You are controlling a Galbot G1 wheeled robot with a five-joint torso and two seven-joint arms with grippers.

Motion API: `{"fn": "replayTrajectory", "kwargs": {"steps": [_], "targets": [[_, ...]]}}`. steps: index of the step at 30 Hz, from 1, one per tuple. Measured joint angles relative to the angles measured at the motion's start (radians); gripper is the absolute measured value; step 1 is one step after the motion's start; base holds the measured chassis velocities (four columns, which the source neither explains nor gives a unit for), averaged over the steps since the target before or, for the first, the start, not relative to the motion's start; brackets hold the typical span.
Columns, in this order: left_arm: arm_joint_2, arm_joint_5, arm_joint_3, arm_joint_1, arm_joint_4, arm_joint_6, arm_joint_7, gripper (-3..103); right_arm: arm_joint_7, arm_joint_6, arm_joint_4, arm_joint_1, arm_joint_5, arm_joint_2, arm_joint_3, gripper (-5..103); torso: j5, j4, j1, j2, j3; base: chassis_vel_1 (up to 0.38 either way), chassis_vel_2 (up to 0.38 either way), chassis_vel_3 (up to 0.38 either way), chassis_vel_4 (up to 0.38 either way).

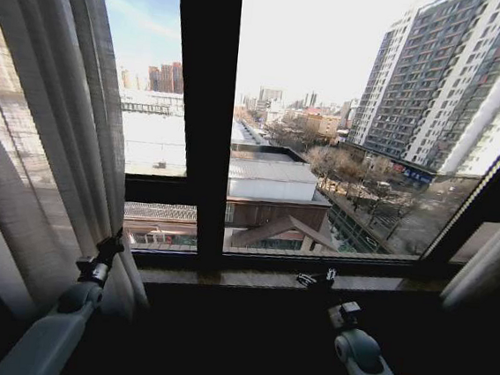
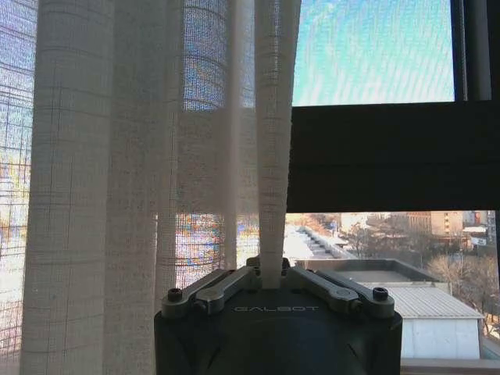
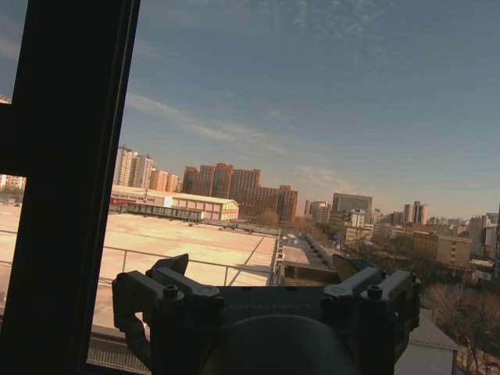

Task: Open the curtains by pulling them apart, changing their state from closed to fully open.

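Head view: curtains [image 1: 51,133] bunched at window's left edge, far panel [image 1: 491,264] at right edge. Left gripper [image 1: 107,249] clenched on curtain fold [image 2: 272,156], by sill's left end. Right gripper [image 1: 316,280] spread wide, grasping nothing, above sill [image 1: 250,278] middle.

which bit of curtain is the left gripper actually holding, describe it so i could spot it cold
Start at the window's dark central post and go to the sheer white curtain gathered on the robot's left. Follow its inner edge down to the sill, where the left gripper is shut on one narrow pleat. That pleat is the edge fold, with bare glass beside it.
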Motion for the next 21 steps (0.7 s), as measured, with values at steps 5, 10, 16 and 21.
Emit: {"fn": "replayTrajectory", "kwargs": {"steps": [5, 10, 16, 21], "targets": [[-0.014, 0.0, 0.001, 0.005, -0.006, -0.004, -0.001, 0, 0.0, 0.0, 0.0, 0.0, 0.0, 0.0, 0.0, 100, 0.0001, -0.0003, 0.0, 0.0, 0.0, 0.008, 0.003, -0.005, -0.011], [-0.017, 0.002, 0.005, 0.001, -0.003, -0.007, -0.001, 0, 0.0, 0.0, 0.0, 0.0, 0.0, 0.0, 0.0, 100, 0.0002, -0.0003, 0.0, 0.0, 0.0, 0.071, 0.064, -0.068, -0.066], [-0.011, 0.003, 0.008, -0.006, 0.005, -0.008, -0.001, 0, 0.0, 0.0, 0.0, 0.0, 0.0, 0.0, 0.0, 100, 0.0003, -0.0002, 0.0, 0.0, 0.0, 0.171, 0.171, -0.151, -0.173], [-0.01, 0.003, 0.008, -0.006, 0.008, -0.012, -0.002, 0, 0.0, 0.0, 0.0, 0.0, 0.0, 0.0, 0.0, 100, -0.0002, 0.0002, 0.0, 0.0, 0.0, 0.233, 0.25, -0.236, -0.23]]}}
